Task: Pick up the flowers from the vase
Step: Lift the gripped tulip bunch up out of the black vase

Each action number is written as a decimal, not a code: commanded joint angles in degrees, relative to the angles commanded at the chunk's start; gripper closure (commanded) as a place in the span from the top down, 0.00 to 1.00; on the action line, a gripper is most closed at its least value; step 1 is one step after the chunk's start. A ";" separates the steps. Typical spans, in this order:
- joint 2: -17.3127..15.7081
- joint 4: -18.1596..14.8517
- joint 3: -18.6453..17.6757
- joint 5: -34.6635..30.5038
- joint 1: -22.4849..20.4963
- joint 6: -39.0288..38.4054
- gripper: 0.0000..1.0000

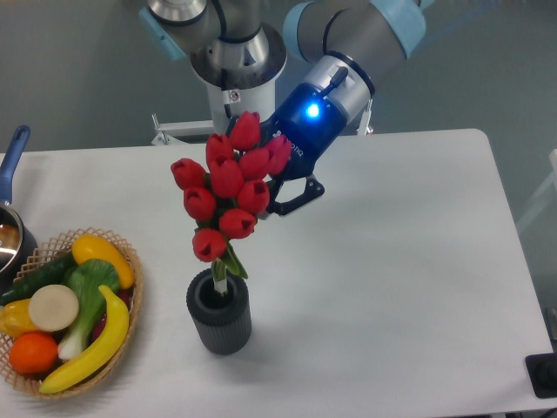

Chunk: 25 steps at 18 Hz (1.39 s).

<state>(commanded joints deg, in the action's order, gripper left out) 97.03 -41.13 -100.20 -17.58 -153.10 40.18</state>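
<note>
The pincer [277, 196] is clamped on the flowers [230, 193], holding the bunch tilted above the vase [220, 311]. Only the stem ends reach into the vase mouth, near the counter's [400, 261] front left.

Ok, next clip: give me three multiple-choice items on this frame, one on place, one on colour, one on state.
1. The basket lies where from the vase?
A. image left
B. image right
C. behind it

2. The flowers are:
A. yellow
B. red
C. white

3. The stems:
A. lie on the table
B. are clear of the vase
C. have their tips at the vase mouth

Key: 1 A, the basket sits at the left edge; 2 B, every bud is red; 3 C, the gripper holds the bunch with the stem ends at the rim.
</note>
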 joint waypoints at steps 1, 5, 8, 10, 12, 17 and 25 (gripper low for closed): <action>0.00 0.00 0.70 0.27 -0.35 -2.10 0.49; 0.00 0.00 1.67 0.70 -1.58 -3.35 0.49; 0.09 0.00 2.20 2.11 -2.46 -2.83 0.49; 0.17 0.00 3.25 2.11 -2.73 -2.83 0.49; 0.61 0.00 4.74 2.20 -3.17 -3.00 0.49; 0.70 0.00 5.19 2.20 -3.34 -2.91 0.49; 0.70 0.00 5.10 2.11 -3.43 -2.83 0.49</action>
<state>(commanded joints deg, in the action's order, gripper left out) 97.74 -41.13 -95.10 -15.47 -156.53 37.35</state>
